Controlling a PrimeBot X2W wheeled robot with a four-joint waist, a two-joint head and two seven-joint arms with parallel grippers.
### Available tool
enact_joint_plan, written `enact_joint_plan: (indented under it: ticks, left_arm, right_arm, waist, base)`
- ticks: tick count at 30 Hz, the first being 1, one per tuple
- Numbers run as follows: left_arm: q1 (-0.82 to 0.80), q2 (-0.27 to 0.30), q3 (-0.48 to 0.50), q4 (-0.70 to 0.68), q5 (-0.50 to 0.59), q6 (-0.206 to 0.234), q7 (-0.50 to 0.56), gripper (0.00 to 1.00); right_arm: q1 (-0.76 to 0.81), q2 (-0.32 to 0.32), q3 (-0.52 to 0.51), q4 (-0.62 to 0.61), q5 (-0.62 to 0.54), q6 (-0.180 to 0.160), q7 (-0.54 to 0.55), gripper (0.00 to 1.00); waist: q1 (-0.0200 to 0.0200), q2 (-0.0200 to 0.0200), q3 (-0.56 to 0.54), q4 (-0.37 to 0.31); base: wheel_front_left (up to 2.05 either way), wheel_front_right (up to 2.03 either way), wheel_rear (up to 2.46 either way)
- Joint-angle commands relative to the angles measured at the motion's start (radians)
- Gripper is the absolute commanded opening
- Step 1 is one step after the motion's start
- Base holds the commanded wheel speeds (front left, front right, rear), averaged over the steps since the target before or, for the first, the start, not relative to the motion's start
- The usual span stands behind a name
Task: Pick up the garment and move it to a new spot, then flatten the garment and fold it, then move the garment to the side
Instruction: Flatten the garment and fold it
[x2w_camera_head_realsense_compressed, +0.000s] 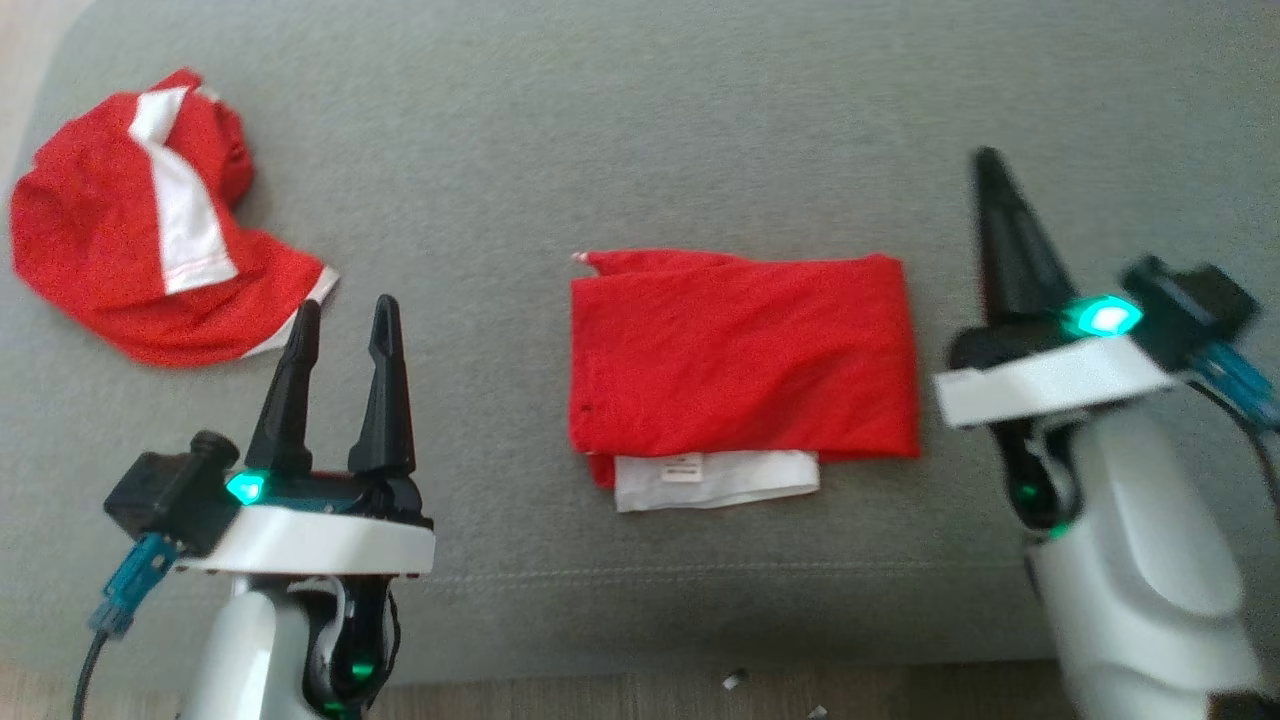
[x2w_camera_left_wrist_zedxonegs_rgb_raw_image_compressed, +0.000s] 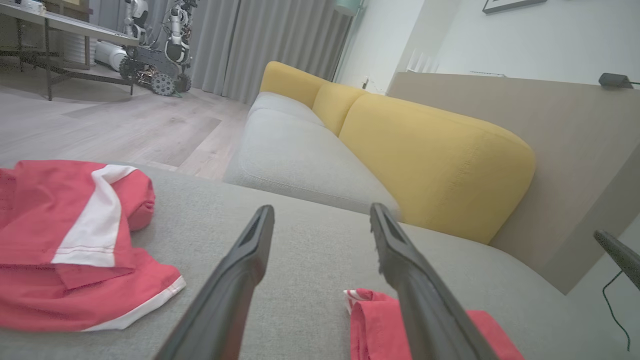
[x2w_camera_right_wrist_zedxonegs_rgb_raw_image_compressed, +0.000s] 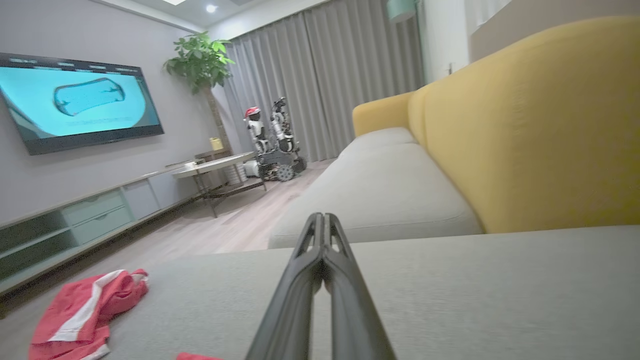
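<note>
Head view looks down on a grey sofa cushion (x2w_camera_head_realsense_compressed: 640, 120). I see the folded red garment (x2w_camera_head_realsense_compressed: 740, 350) lying flat at its middle, between my two grippers and touching neither. A white strip pokes out under its near edge, its label too blurred to read. My left gripper (x2w_camera_head_realsense_compressed: 346, 305) has its fingers spread apart, empty. My right gripper (x2w_camera_head_realsense_compressed: 990, 165) has its fingers pressed together on nothing. A crumpled red and white garment (x2w_camera_head_realsense_compressed: 150, 230) lies to my left. In the left wrist view, the bottom edge cuts off the folded garment and one finger partly covers it.
</note>
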Motion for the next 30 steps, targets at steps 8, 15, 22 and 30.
enact_joint_plan:
  ticks: [8, 15, 22, 30]
  left_arm:
    - [-0.012, 0.006, 0.039, -0.030, -0.002, 0.005, -0.006, 1.00]
    - [0.010, 0.006, 0.029, -0.019, -0.010, 0.003, -0.006, 1.00]
    - [0.024, 0.006, 0.024, -0.006, 0.003, 0.005, -0.006, 1.00]
    - [0.027, 0.006, 0.025, -0.005, 0.016, 0.017, -0.006, 1.00]
  right_arm:
    - [0.098, 0.026, -0.098, -0.183, -0.133, 0.006, -0.001, 0.00]
    - [0.174, 0.038, -0.124, -0.216, -0.189, 0.006, -0.003, 0.26]
    - [0.192, 0.052, -0.144, -0.213, -0.206, 0.006, -0.007, 1.00]
    - [0.188, 0.054, -0.145, -0.183, -0.221, 0.006, -0.007, 1.00]
  waist:
    - [0.0000, 0.0000, -0.040, -0.061]
    - [0.0000, 0.0000, -0.056, -0.078]
    - [0.0000, 0.0000, -0.042, -0.084]
    - [0.0000, 0.0000, -0.035, -0.076]
  base:
    - [0.00, 0.00, 0.00]
    - [0.00, 0.00, 0.00]
    - [0.00, 0.00, 0.00]
    - [0.00, 0.00, 0.00]
